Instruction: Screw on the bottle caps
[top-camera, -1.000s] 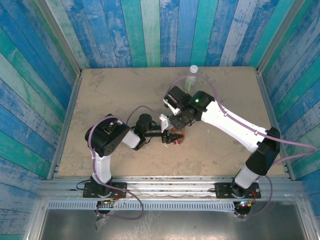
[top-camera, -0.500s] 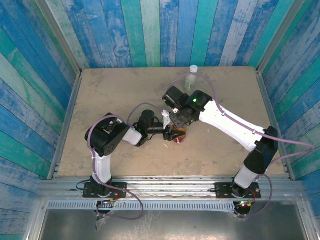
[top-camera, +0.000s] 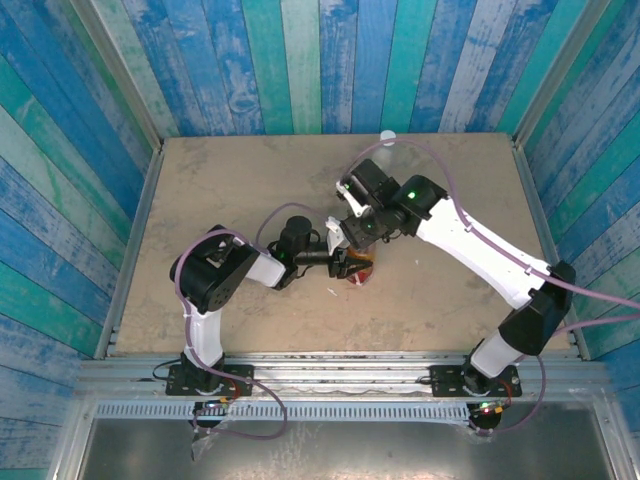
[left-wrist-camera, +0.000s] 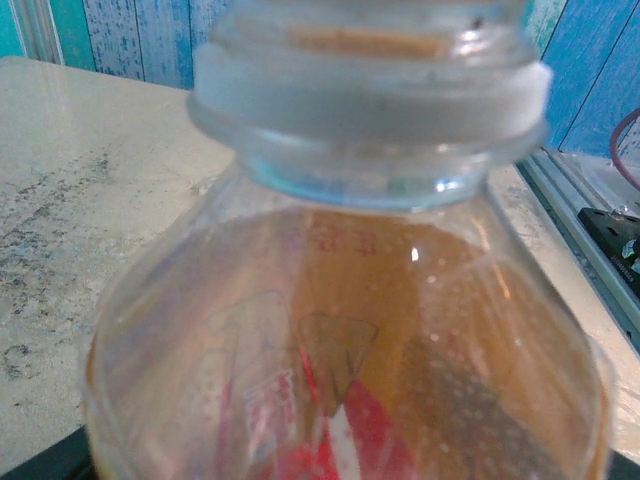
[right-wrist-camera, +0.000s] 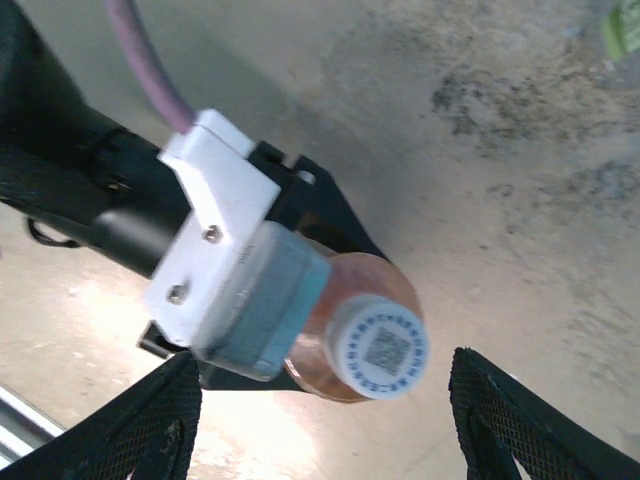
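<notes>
Top external: left gripper (top-camera: 340, 266) clamped on the amber bottle (top-camera: 360, 274) near mid-table (top-camera: 230, 190). Right gripper (top-camera: 350, 240) hangs just above it; its jaw gap cannot be told here.

Left wrist: bottle upright, long axis vertical, neck up, pinched between the jaws.

Right wrist: white cap (right-wrist-camera: 380, 347) sits on the neck, facing the camera. Right fingers (right-wrist-camera: 150, 430) spread wide on either side, touching nothing. Green-label bottle (right-wrist-camera: 625, 30) well apart.
</notes>
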